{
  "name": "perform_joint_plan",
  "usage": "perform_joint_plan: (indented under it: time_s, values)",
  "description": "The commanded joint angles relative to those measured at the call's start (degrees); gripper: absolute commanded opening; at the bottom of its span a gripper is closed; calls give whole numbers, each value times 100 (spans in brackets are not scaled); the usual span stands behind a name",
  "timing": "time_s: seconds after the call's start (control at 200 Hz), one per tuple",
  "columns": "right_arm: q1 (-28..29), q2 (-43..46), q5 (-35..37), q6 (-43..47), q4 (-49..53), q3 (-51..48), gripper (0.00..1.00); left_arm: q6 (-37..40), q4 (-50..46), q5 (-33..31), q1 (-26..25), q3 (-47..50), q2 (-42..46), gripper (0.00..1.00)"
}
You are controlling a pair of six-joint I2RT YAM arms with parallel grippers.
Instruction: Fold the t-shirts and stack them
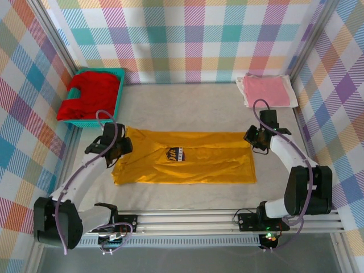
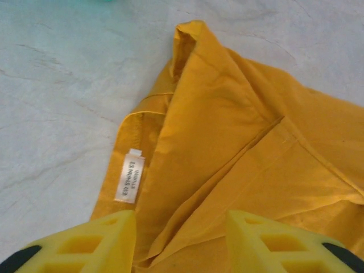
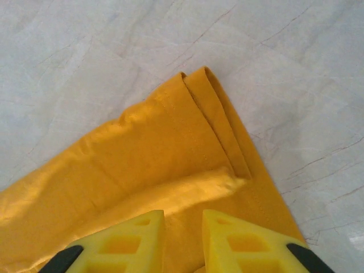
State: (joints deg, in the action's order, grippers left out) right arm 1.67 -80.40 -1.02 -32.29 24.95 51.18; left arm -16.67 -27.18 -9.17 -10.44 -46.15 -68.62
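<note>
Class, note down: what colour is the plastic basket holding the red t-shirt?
Teal. The basket with the red t-shirt shows best in the top external view.

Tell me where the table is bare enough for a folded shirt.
Free: the far strip between teal basket and pink shirt, and the near strip between yellow shirt and the arms' rail. Crowded: its ends, by the left end effector and right end effector.

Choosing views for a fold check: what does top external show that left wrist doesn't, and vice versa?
Top external, not left wrist: teal plastic basket holding the red cloth t-shirt, folded pink cloth t-shirt far right, dark round chest print. Left wrist, not top external: small white sewn-in label at the cloth's edge, left gripper standing open. Both: mustard-yellow cloth t-shirt lying on the pale table.
</note>
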Motion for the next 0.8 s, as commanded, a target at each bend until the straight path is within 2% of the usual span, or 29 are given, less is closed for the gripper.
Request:
perform_joint_plan:
  time_s: [0.0,0.085,0.16,0.39,0.615,0.795]
  values:
    - [144,-10,-106,146,48,220,28,272,-2,172,-36,-717,-882,47]
    - [210,-72,43,109,254,349,35,282,-85,142,21,-1210,-1585,50]
    - [203,16,-21,100,133,228,37,330,-35,179,50,-1487,-2023,55]
    - [209,305,-58,207,-5,40,40,483,-169,545,37,-2296,-3232,56]
    - [202,298,-62,155,-97,28,41,234,77,619,-230,-2039,-3462,56]
    - [204,162,-162,163,-125,46,42,186,151,638,-294,-2012,-3703,50]
